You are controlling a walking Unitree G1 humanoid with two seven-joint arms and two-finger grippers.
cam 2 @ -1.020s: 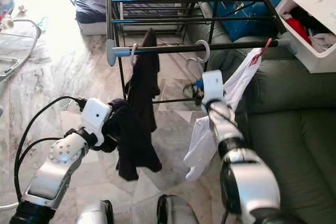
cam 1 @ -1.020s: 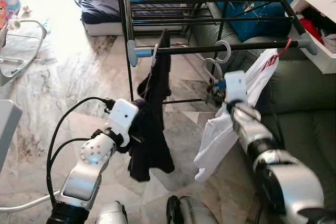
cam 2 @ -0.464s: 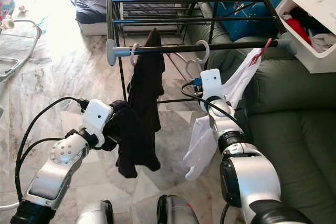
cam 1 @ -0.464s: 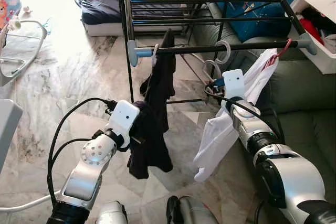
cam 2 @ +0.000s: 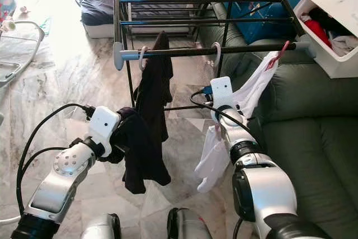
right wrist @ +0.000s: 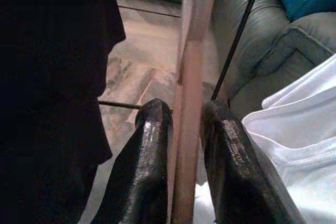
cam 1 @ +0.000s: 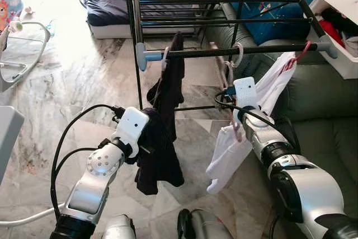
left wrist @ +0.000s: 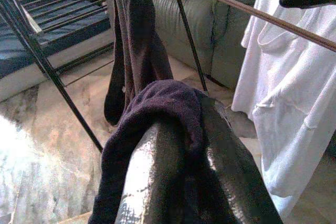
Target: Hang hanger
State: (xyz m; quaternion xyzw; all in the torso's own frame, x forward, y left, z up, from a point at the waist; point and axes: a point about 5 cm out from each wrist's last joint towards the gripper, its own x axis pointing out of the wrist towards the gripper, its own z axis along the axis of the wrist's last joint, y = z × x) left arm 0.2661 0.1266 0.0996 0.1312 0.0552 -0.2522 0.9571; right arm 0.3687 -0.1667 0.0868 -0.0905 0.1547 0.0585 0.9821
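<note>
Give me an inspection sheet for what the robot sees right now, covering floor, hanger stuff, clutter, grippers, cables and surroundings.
Surface: marble floor, bare under the drying rack.
Job's things: pink hanger beside a white shirt, its hook at the rack's front bar; dark garment hangs from the same bar.
Clutter: white bin with clothes, on the right.
Grippers: right gripper shut on the pink hanger; left gripper wrapped in the dark garment's lower part.
Cables: black cables loop at the left arm; one at the right wrist.
Surroundings: green sofa, mattress.

Open rail (cam 1: 201,52) between hanging garments
</note>
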